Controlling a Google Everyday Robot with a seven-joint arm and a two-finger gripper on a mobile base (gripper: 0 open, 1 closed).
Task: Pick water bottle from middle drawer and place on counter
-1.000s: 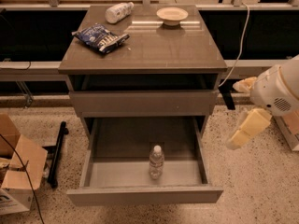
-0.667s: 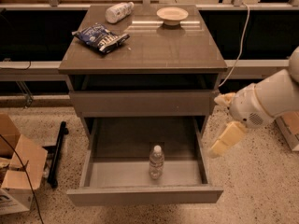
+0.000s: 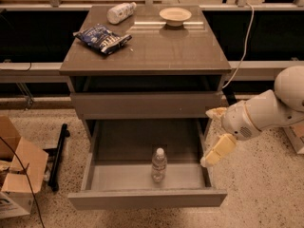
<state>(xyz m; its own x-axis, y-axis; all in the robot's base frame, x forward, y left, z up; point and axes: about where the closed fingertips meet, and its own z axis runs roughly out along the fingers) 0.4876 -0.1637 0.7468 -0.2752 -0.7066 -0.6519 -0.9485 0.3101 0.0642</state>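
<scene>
The gripper (image 3: 212,136), fingers spread and empty, hangs below the front-right corner of the counter (image 3: 156,51), right of the bottle (image 3: 158,165) standing in the drawer (image 3: 142,198).

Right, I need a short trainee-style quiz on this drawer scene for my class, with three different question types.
1. True or false: the water bottle stands upright in the middle drawer.
2. Fill in: on the counter lie a bowl, a white bottle and a blue ____.
3. Where is the claw? A) over the counter B) open, beside the drawer's right wall C) shut on the bottle
Key: 1 false; 2 snack bag; 3 B.
</scene>
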